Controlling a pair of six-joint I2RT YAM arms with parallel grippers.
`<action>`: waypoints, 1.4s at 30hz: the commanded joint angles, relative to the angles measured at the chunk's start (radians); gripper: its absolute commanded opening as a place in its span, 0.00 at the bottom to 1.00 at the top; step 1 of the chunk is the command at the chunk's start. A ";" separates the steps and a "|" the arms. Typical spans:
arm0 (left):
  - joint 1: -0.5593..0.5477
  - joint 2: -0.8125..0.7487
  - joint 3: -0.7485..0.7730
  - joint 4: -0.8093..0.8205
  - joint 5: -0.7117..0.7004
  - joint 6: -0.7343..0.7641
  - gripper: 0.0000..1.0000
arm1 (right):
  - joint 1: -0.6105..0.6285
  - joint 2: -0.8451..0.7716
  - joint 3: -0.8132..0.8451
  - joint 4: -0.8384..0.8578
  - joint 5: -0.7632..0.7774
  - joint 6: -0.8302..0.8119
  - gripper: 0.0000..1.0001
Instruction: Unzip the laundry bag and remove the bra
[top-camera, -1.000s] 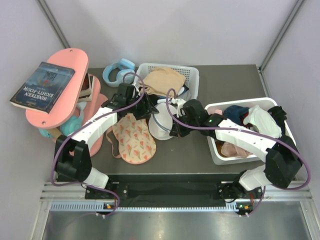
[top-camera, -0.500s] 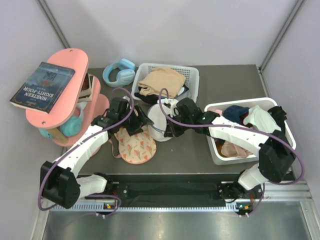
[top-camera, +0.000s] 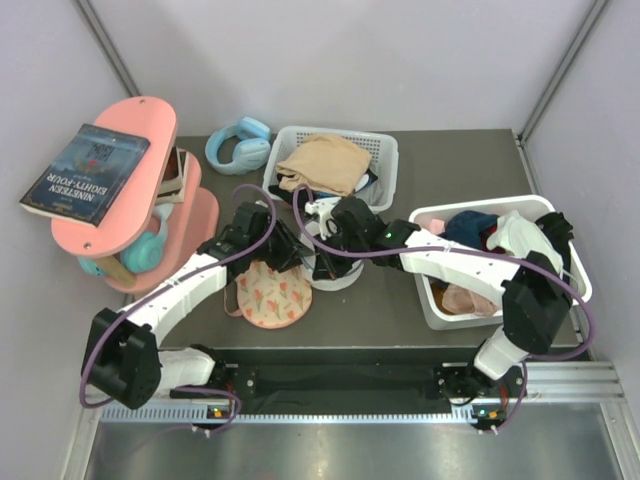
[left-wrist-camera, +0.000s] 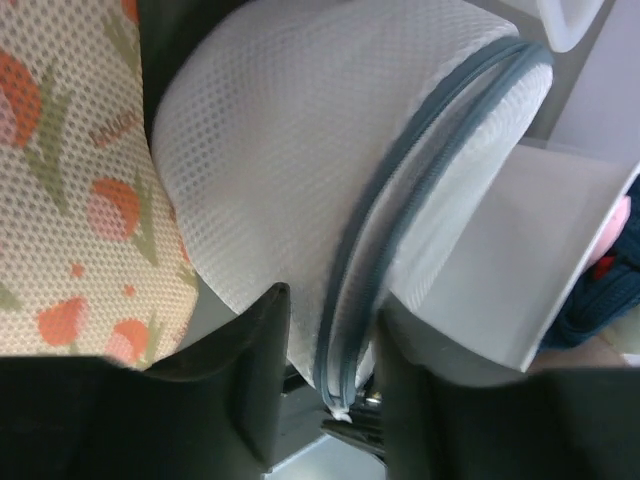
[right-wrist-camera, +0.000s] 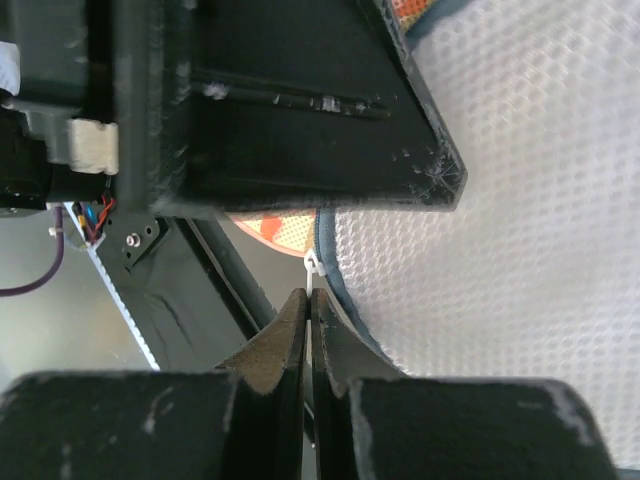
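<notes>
Mid-bench, the laundry bag (top-camera: 338, 275), its grey zip closed along the stretch in view, hemmed in by both grippers. Lower and nearer the front edge than a second ago.

Just left of it and touching it, the round tulip-print pouch, flat on the bench (top-camera: 450, 160). Not shifted since then.

At the bag's left side, the left gripper (top-camera: 296, 256), drawn back from the rear basket (top-camera: 385, 140) since then. Jaws spread, one finger (left-wrist-camera: 250, 380) on each side of the zip rim; no telling whether squeezing.

Over the bag's top, the right gripper (top-camera: 326, 252), swung leftward away from the right basket (top-camera: 440, 315). Jaws pressed together at the rim's edge, a small white tab (right-wrist-camera: 312, 266) just at their tips; no telling whether pinched.

Unmoved: headphones (top-camera: 240, 145), book (top-camera: 85, 170), pink shelf (top-camera: 150, 120).
</notes>
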 joint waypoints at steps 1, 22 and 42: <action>-0.005 0.019 0.016 0.067 -0.037 -0.002 0.31 | 0.018 0.005 0.060 0.002 -0.007 -0.023 0.00; 0.058 0.048 0.056 0.041 -0.028 0.089 0.00 | -0.044 -0.062 -0.053 -0.002 0.051 -0.006 0.00; 0.102 0.310 0.425 0.029 0.207 0.437 0.00 | -0.133 -0.144 -0.090 0.015 0.028 -0.003 0.00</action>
